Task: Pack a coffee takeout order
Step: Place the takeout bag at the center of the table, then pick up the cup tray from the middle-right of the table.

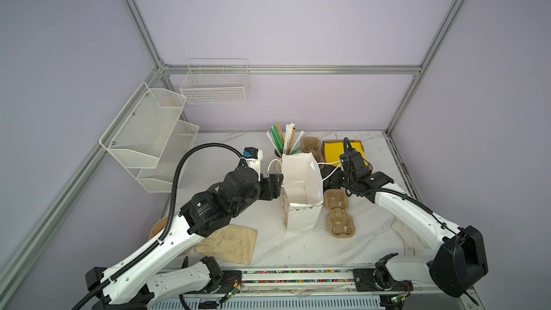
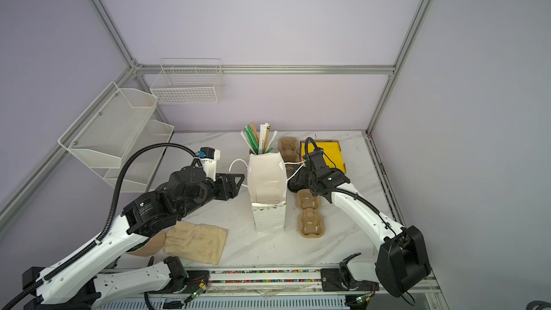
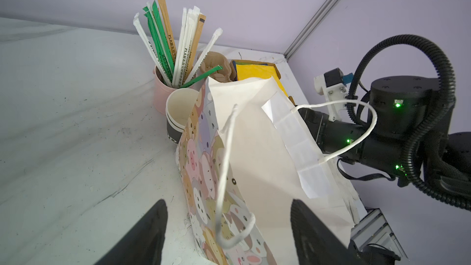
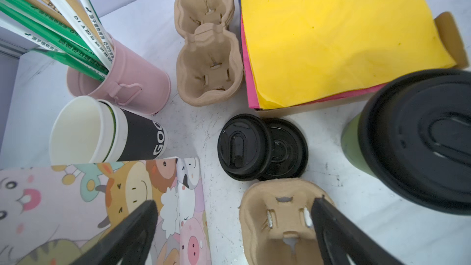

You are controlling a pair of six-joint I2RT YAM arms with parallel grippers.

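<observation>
L claw (image 3: pixel 228 202): fingers apart, nothing pinched. It sits at the left side of the paper bag (image 1: pixel 301 192), w/ the bag's cord handle (image 3: pixel 224 174) hanging between the fingers. R claw (image 4: pixel 234 202): fingers wide apart, empty, low behind the bag's right side, over the far end of the cup carrier (image 1: pixel 340 214). That cup carrier lies flat on the tabletop (image 1: pixel 298 251) just right of the bag, wells up, long axis running front edge to back edge. The lidded cup (image 4: pixel 418 144) stands w/ black lid up, just beside the carrier's far end toward the right edge; not visible in the top views. The yellow sheet (image 1: pixel 343 150) lies flat on top of a stack in the cardboard tray (image 4: pixel 448 36), back right corner. Bag is upright, mouth open, mid-tabletop. The loose black lids (image 4: pixel 244 146) sit btwn carrier and tray.
</observation>
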